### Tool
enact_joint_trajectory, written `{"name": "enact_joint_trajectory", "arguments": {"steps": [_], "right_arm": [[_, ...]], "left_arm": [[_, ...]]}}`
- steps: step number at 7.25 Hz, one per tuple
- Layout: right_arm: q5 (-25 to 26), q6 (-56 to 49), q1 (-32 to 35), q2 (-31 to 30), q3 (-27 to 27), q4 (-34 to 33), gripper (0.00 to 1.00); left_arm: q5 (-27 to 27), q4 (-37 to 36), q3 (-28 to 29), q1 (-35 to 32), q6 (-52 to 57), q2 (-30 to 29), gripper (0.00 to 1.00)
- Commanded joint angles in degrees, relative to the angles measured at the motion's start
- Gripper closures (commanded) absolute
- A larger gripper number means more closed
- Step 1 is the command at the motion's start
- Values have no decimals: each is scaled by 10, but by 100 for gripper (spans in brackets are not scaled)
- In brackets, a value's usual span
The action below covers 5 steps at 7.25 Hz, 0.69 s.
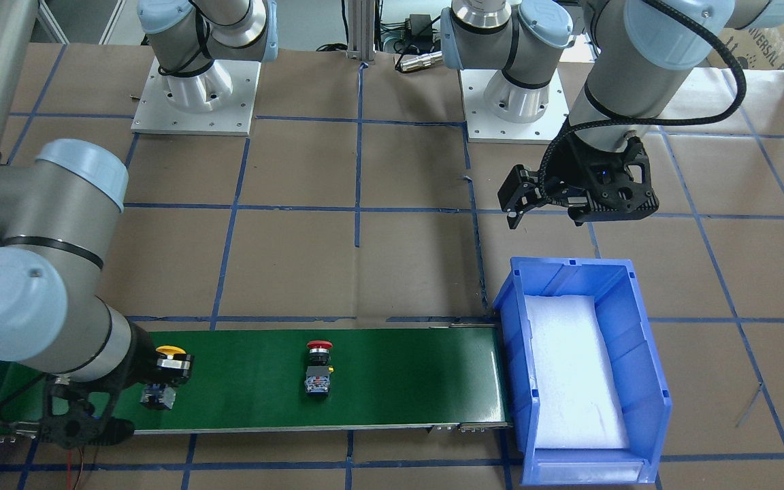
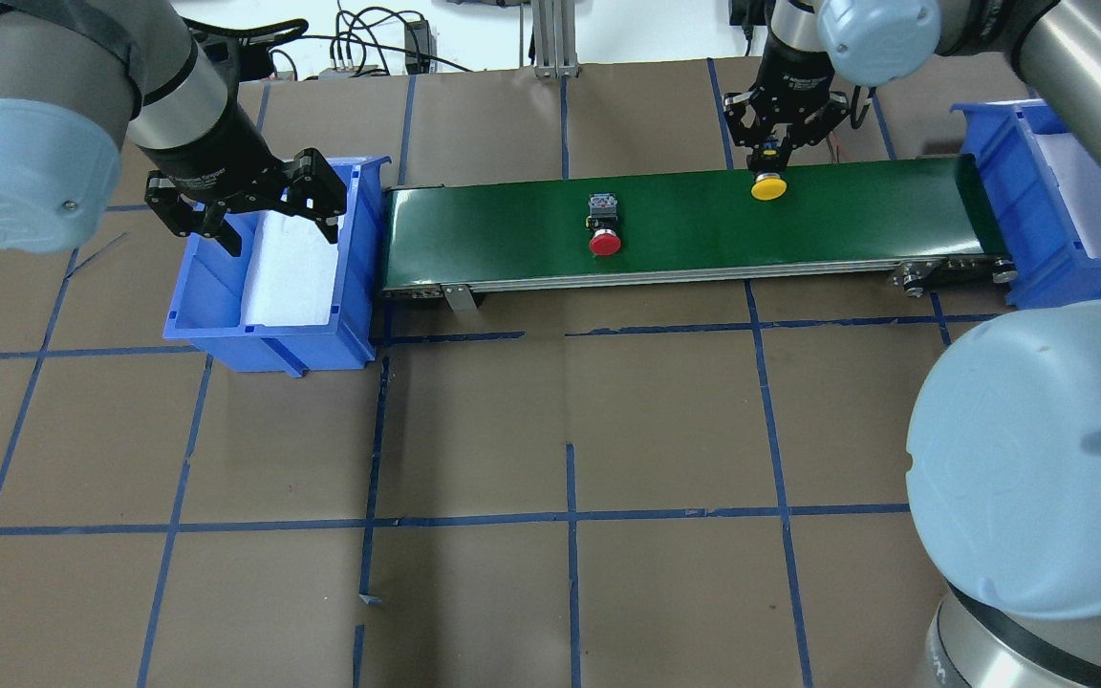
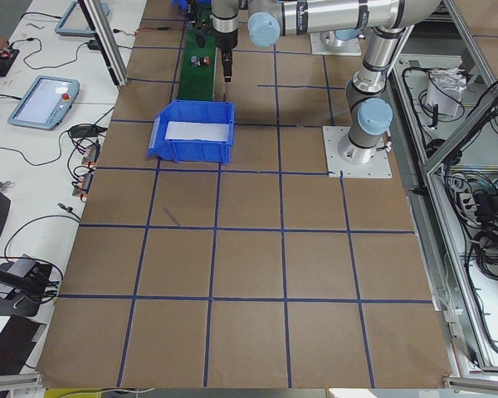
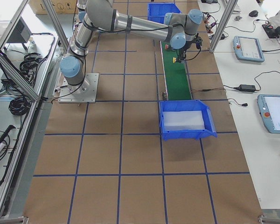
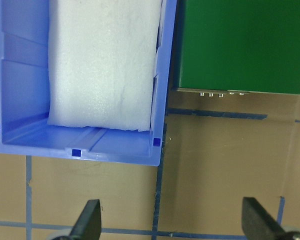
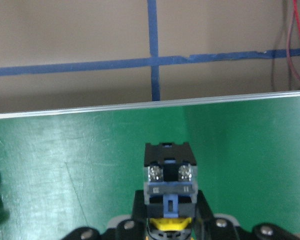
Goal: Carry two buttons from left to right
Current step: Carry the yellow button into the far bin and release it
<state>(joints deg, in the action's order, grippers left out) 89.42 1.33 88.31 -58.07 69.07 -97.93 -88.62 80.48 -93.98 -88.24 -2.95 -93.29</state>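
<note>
The yellow button [image 2: 770, 187] is at the right part of the green conveyor belt [image 2: 847, 220]. My right gripper [image 2: 768, 161] is shut on it at its black collar. In the right wrist view the contact block [image 6: 169, 172] sticks out beyond the fingers [image 6: 210, 225], just above the belt [image 6: 65, 165]. I cannot tell if it touches the belt. The red button [image 2: 604, 229] lies on its side mid-belt, untouched, and also shows in the front view [image 1: 318, 367]. My left gripper [image 2: 278, 234] is open and empty above the left blue bin [image 2: 264, 334].
The left bin [image 1: 514, 320] holds only white foam. A second blue bin [image 2: 990, 172] with foam stands at the belt's right end. Brown paper with blue tape lines covers the table [image 2: 570, 411]. The arm bases [image 1: 194, 102] stand at the back.
</note>
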Motion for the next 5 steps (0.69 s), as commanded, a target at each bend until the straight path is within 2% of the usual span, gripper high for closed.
{"name": "enact_joint_trajectory", "arguments": {"steps": [1,5], "right_arm": [[1,-44,-37,-34,-46,88,92],[48,-234,-194,-57,-58,119,92]], "left_arm": [[4,-23,-2,-4,4,15,0],[5,-28,2,-4,37,8,0]]}}
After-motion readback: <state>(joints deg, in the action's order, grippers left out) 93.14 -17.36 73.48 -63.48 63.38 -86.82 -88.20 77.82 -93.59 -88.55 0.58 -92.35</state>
